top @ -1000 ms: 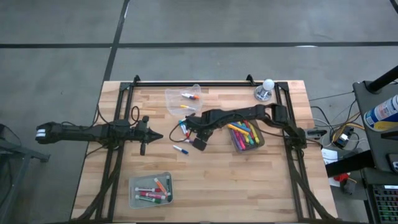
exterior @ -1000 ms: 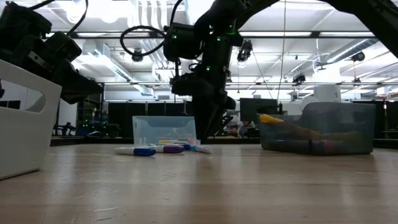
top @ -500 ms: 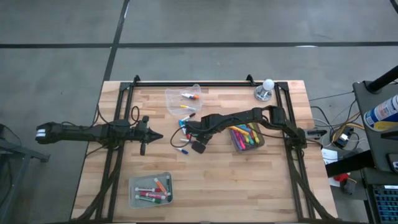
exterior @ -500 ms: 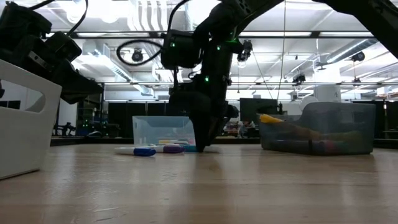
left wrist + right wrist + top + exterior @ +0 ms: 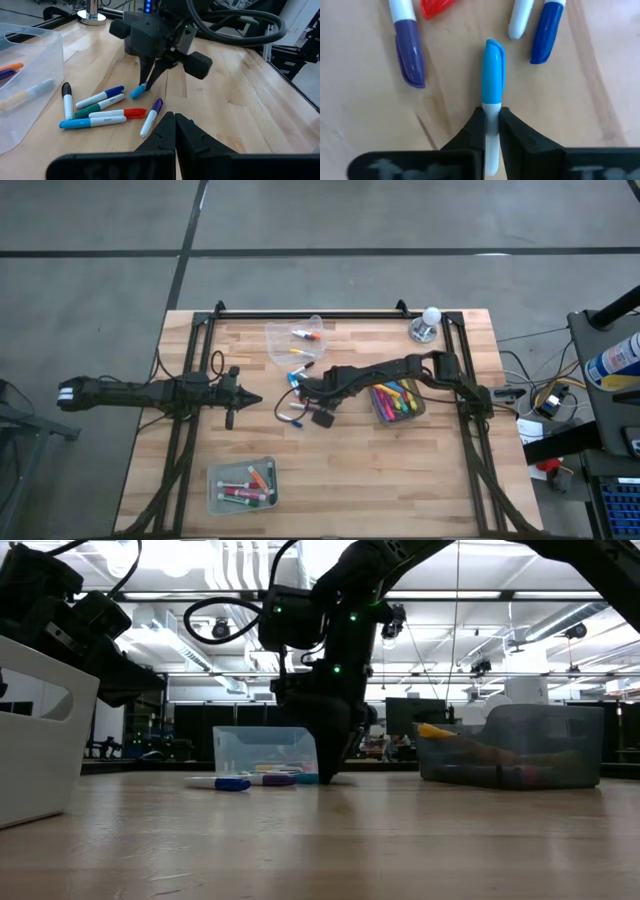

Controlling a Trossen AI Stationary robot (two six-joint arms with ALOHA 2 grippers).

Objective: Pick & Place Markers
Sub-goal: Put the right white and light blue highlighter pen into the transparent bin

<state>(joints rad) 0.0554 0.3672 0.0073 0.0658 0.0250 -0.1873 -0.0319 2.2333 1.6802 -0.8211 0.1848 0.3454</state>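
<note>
Several loose markers [image 5: 100, 107] lie flat on the wood table [image 5: 380, 470] near its middle. My right gripper [image 5: 299, 393] points steeply down over them and is shut on a marker with a light-blue cap [image 5: 494, 65]. Beside it lie a purple-capped marker [image 5: 410, 60] and a dark-blue-capped one [image 5: 545, 35]. My left gripper [image 5: 175, 131] is shut and holds nothing. It hovers at the table's left side [image 5: 250, 398], pointing toward the markers. My right gripper pinches the marker's white barrel [image 5: 491, 117], just behind the light-blue cap, between its two fingers [image 5: 472, 131]. The fingers come from above, slanting from the table's right. The cap end [image 5: 137, 92] sticks out beyond the fingertips, low at the tabletop; whether it rests there I cannot tell.
A clear bin [image 5: 295, 340] with a few markers stands at the far middle. A grey bin [image 5: 397, 400] full of markers sits right of the gripper. Another bin [image 5: 242, 485] with markers is at the near left. A white knob on a metal base [image 5: 428, 325] stands far right.
My right gripper has come down onto the loose markers, shifting slightly toward the table's left edge and rolling a little. Its fingers now stand at the tabletop, around the light-blue-capped marker.
</note>
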